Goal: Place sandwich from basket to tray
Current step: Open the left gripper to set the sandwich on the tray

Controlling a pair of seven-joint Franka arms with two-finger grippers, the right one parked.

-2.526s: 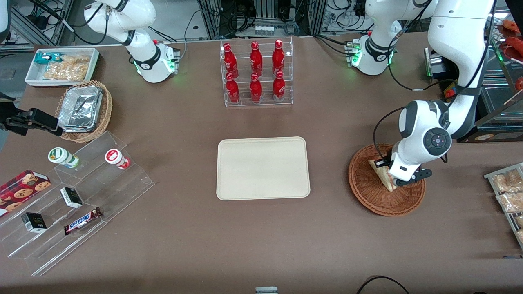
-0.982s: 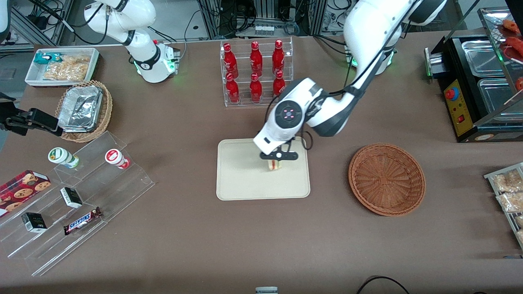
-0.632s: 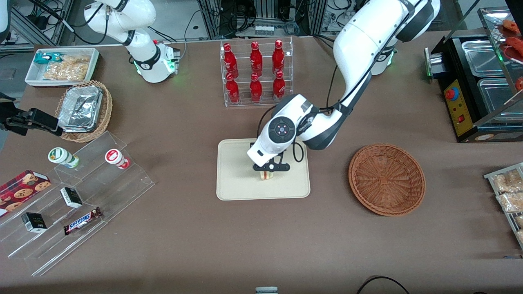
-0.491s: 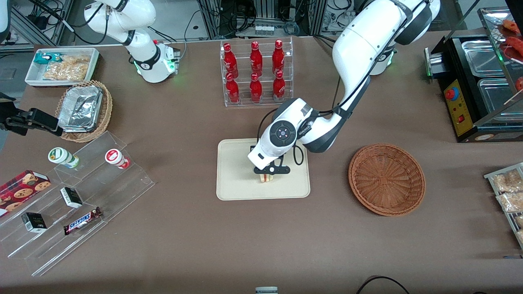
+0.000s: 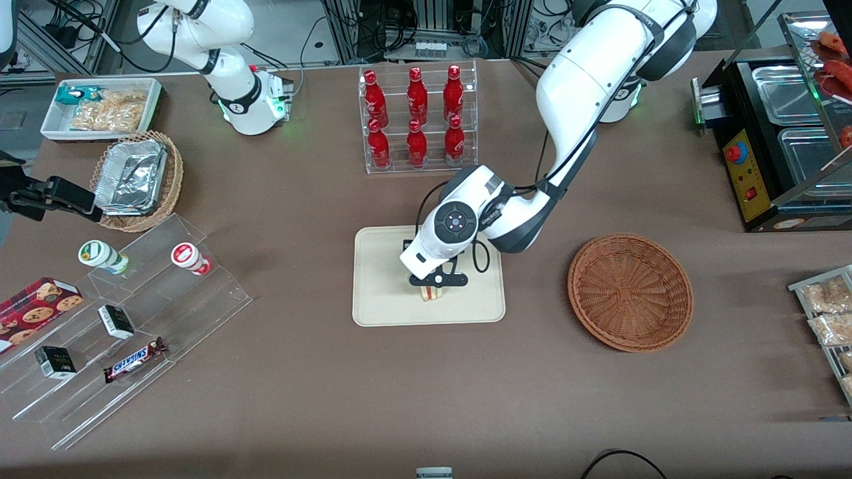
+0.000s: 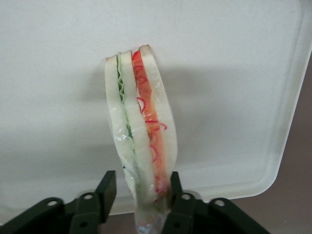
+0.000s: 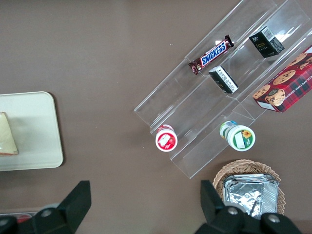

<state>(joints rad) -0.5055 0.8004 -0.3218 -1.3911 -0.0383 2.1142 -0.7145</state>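
Transfer stage, late. The sandwich (image 6: pixel 141 141) is out of the reddish-brown wicker basket (image 5: pixel 630 291), which lies empty toward the working arm's end of the surface, well apart from the cream tray (image 5: pixel 386 293). The gripper (image 5: pixel 437 282) is over the tray, its fingers (image 6: pixel 106 187) opening around the wedge's lower end in the wrist view, bread faces toward the pads. The wedge stands on edge, its green and red-pink filling layers facing the wrist camera.

Done: pick-up and carry. Left: lowering to contact if any gap remains, finishing the release, and withdrawal. Whether the sandwich already touches the tray floor cannot be told; in the front view it shows just under the gripper, low over the tray.

Edges and room, all relative to the tray. The sandwich is inside the rim, in the half nearer the front camera, and the wrist view shows a rounded corner and low rim (image 6: pixel 287 146) near the wedge. Bare tray floor surrounds it on the remaining sides, so release here would likely leave the wedge on the tray even if it tips flat. The rack of red bottles (image 5: pixel 417 116) stands farther from the front camera than the tray, well apart. Bare brown surface (image 5: pixel 426 392) borders the tray all round, and nothing crowds an upward retreat.
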